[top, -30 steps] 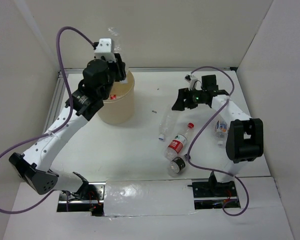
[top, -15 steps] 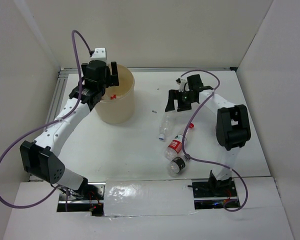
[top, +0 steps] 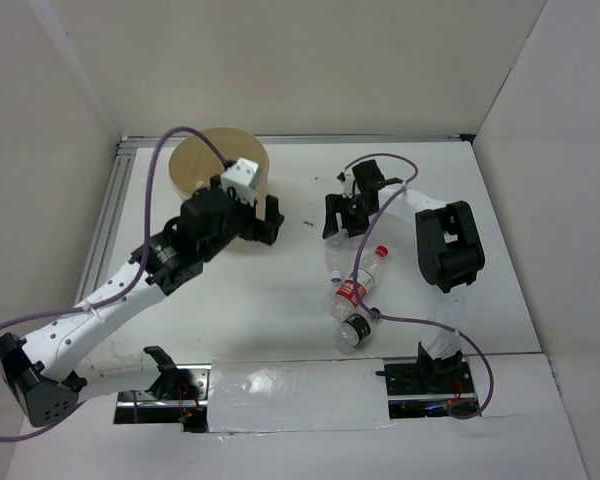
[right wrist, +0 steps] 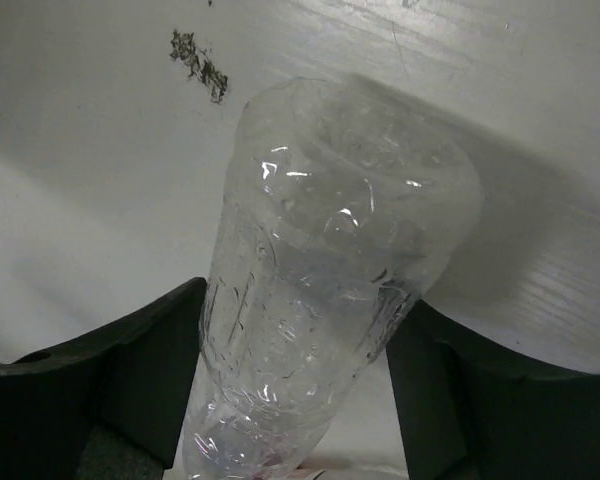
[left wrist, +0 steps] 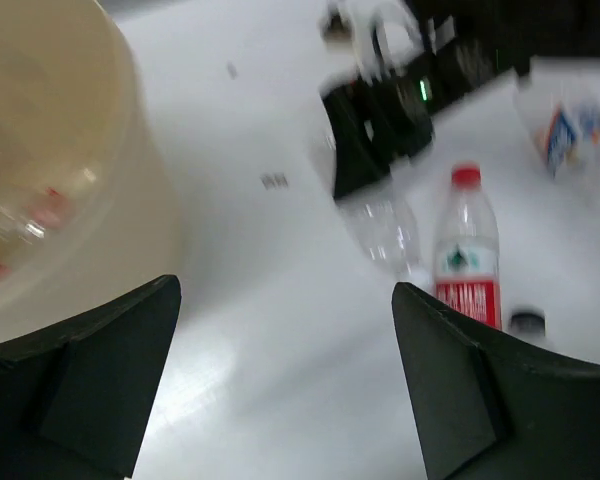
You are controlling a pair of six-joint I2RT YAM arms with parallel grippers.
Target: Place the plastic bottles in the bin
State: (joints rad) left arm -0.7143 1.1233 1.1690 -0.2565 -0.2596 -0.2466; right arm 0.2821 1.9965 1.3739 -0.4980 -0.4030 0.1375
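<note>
Right of centre on the white table (top: 260, 300), a clear bottle (top: 332, 256) lying flat, narrow end toward the near edge. Just beside it on the right, a red-labelled bottle (top: 356, 290) with a red cap, also lying down. Near that one's base, a dark-capped bottle (top: 352, 330), side-on to the overhead camera. Farther right in the left wrist view, blurred, a blue-labelled bottle (left wrist: 568, 130). Well apart from all four, at the far left, the bin (top: 185, 150), upright, mouth open to the overhead camera; over its pale rim in the left wrist view, faint red specks, too blurred to name. Down over the clear bottle's broad end, the right gripper (top: 340, 215), one finger on each side, both close against the crumpled plastic; impossible to tell whether squeezing or only flanking. Behind it, the right arm (top: 445, 240), folded sharply: up from its base at the near edge, bent at a raised elbow, forearm running leftward and away to the wrist. Just beside the bin's near-right side, the left gripper (top: 268, 222), spread fully wide and holding nothing, only bare table between its fingers. Behind that, the left arm (top: 110, 295), bent sharply at an elbow near the near-left corner, forearm stretched in a long diagonal, wrist turned toward the right arm.
</note>
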